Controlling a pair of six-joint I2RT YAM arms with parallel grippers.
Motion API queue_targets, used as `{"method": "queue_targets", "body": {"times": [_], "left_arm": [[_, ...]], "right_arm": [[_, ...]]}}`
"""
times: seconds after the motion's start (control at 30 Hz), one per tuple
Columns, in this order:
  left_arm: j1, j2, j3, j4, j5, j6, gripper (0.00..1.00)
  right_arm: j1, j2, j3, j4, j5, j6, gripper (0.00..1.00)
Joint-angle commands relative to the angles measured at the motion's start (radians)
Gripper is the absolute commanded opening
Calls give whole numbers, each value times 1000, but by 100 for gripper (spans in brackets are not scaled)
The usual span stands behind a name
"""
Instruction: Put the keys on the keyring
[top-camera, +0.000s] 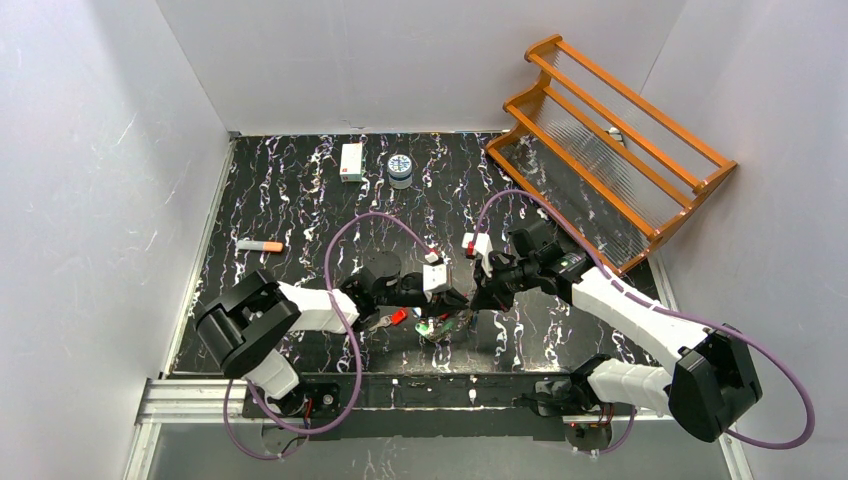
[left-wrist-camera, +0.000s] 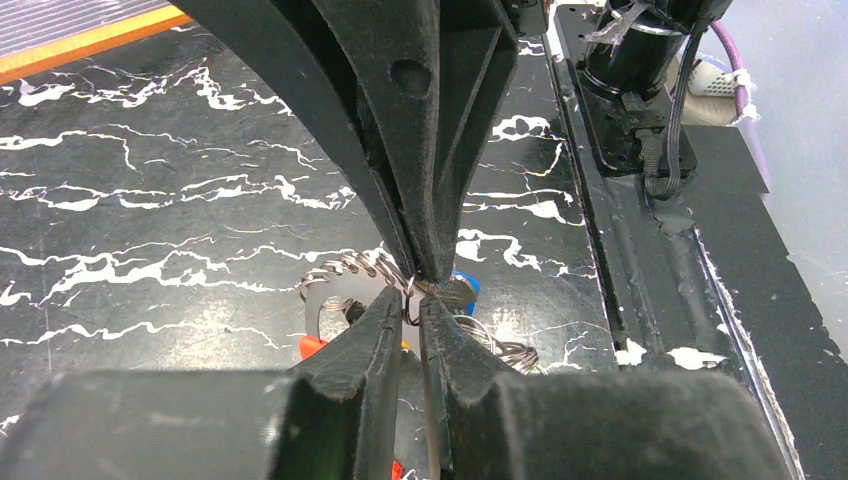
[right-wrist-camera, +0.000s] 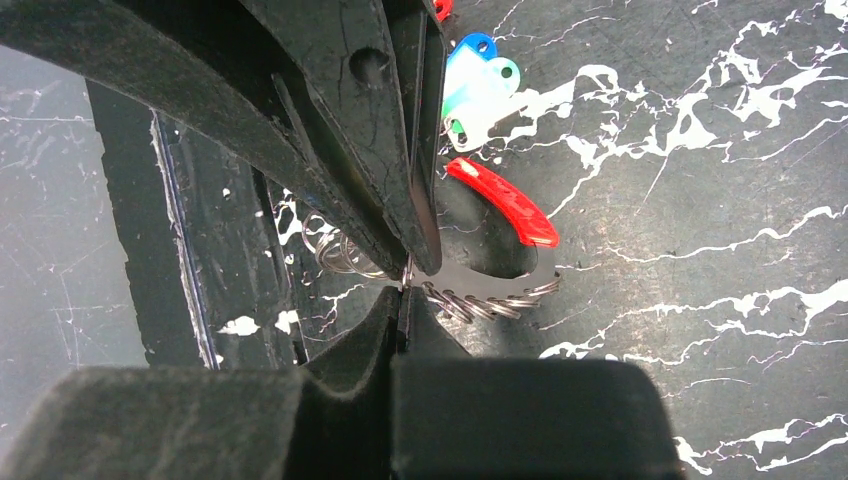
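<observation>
Broadly, we see a black, white-veined counter (top-camera: 290, 200) with an orange wooden rack (top-camera: 610, 140) leaning at its far right corner. The left arm (top-camera: 310, 305) and the right arm (top-camera: 620, 300) reach inward and meet near the front middle of the counter. There the left claw (left-wrist-camera: 415, 290) is clenched, its tips pinching the thin wire of the keyring (left-wrist-camera: 345, 268). The right claw (right-wrist-camera: 405, 285) faces it, and its tips are pressed together on the same ring's silver coils. Toward the back of the counter stand a small white box (top-camera: 351, 161) and, just beside it, a blue-lidded jar (top-camera: 400, 169). An orange-tipped marker (top-camera: 260, 245) lies well apart at the left. The keys (top-camera: 440, 325) lie in a bunch on the counter just under the two claws. In the right wrist view we make out blue and green caps (right-wrist-camera: 480, 80) and a red cap (right-wrist-camera: 505, 200) fanned beside the ring. We cannot tell which keys are threaded on it.
</observation>
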Motion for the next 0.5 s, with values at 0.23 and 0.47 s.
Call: {"method": "queue_targets", "body": {"times": [0.23, 0.47], "left_arm": [[-10, 13, 36, 21, 7, -19, 0], [-9, -76, -36, 88, -202, -121, 0]], "right_arm": [[5, -32, 40, 38, -7, 2, 4], [5, -123, -29, 226, 100, 132, 70]]}}
